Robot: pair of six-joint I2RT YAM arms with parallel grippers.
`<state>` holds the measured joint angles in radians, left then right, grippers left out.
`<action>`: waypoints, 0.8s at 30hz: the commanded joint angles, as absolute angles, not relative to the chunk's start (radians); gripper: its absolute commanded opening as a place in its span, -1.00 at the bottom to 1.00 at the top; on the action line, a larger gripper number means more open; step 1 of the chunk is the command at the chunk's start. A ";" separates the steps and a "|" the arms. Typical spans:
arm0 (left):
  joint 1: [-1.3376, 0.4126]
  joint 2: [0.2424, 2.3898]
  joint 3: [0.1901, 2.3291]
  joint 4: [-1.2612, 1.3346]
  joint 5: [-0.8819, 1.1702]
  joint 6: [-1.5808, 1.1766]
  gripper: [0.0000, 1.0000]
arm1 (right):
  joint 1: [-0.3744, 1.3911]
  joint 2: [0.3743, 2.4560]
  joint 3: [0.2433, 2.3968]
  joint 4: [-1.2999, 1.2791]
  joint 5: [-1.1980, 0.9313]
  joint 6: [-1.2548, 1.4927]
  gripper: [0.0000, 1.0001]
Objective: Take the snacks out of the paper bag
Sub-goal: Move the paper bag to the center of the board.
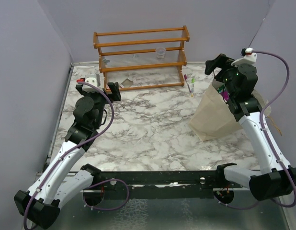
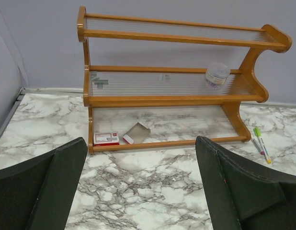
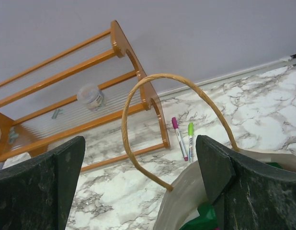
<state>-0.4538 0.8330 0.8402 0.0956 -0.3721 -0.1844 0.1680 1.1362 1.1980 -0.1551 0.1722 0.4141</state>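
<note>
A robot test cell in a lab, not a home — plain lilac-grey walls (image 1: 28,72) box in a marble-patterned table (image 1: 148,129). The left arm (image 1: 66,153) and right arm (image 1: 260,139) are bolted to a black rail (image 1: 162,179) at its near edge — purple cables (image 1: 287,74) loop over them.

Paper bag (image 1: 212,117): in the top view the mouth is largely covered by the right arm (image 1: 256,129), so the contents cannot be counted. In the right wrist view the bag is cut off at the bottom edge and the snacks (image 3: 201,221) show as 2 green bits. Rack (image 2: 172,86): the print on the small tub (image 2: 217,75) and on the red-and-white box (image 2: 106,139) is too small to read.
</note>
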 commanded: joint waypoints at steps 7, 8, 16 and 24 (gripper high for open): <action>-0.462 0.810 0.834 0.126 -0.399 -0.189 0.97 | 0.161 1.242 1.253 -0.044 0.104 0.442 0.80; -0.463 0.810 0.834 0.126 -0.403 -0.189 0.97 | 0.161 1.250 1.250 -0.037 0.090 0.447 0.75; -0.469 0.828 0.829 0.131 -0.412 -0.187 0.96 | 0.161 1.295 1.230 -0.003 -0.019 0.439 0.21; -0.469 0.837 0.827 0.132 -0.413 -0.188 0.96 | 0.161 1.293 1.240 -0.009 -0.237 0.383 -0.67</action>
<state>-0.4664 0.8356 0.8333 0.0978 -0.3931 -0.1844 0.1680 1.2964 1.2221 -0.0338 -0.0692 0.4183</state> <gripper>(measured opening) 0.983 0.261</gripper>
